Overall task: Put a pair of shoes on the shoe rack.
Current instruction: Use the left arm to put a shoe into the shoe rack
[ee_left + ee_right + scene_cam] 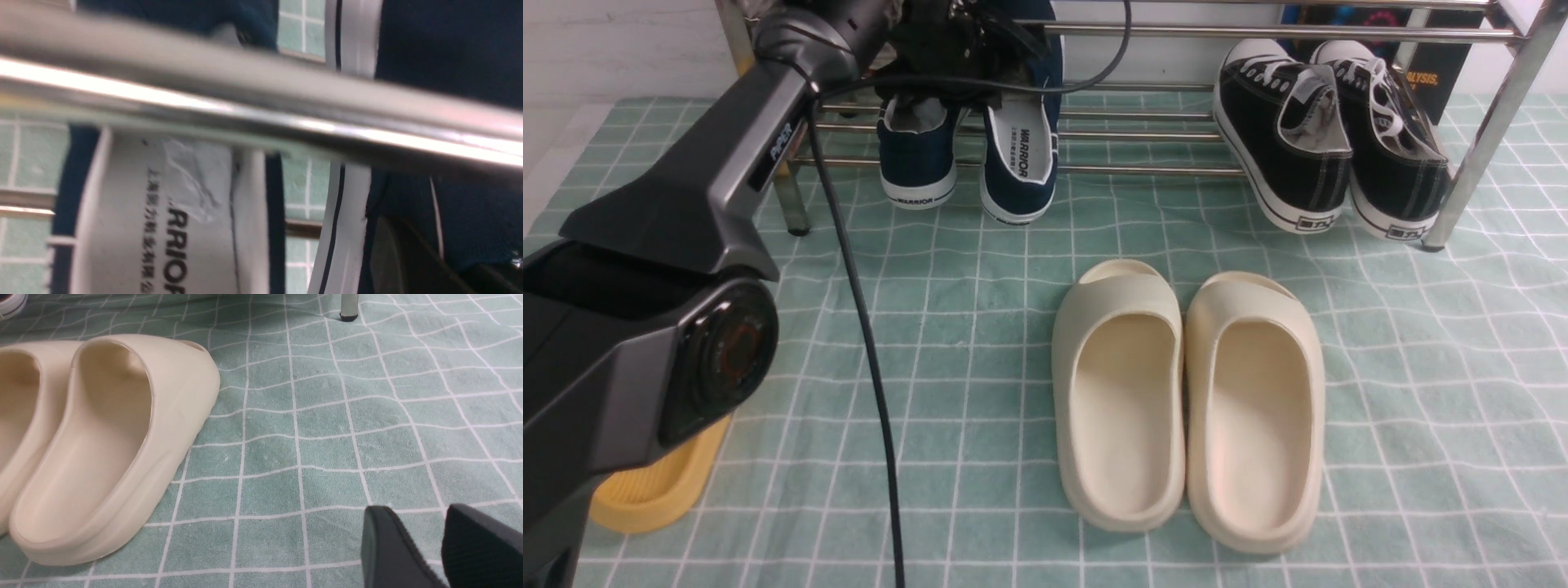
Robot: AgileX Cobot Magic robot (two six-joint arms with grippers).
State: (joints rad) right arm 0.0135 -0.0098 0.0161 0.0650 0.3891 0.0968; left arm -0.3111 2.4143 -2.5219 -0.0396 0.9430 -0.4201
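The two navy slip-ons lie side by side on the lower bars of the chrome shoe rack [1143, 33], heels toward me: the left shoe [917, 155] and the right shoe [1019, 151], whose "WARRIOR" insole shows. My left gripper [943, 49] reaches under the rack's upper bar, at the right shoe. In the left wrist view a rack bar [261, 110] crosses the picture, the left shoe is on one side, and my left gripper [441, 261] has navy fabric of the other shoe [449, 196] between its dark fingers [392, 253]. My right gripper [421, 516] hovers slightly open over the cloth, holding nothing.
Black lace-up sneakers [1327, 131] sit on the rack's right end beside its leg [1486, 139]. Cream slides [1184, 392] lie mid-cloth, and they show in the right wrist view [102, 449]. A yellow slide [654, 482] lies under my left arm. A black cable [866, 343] hangs down.
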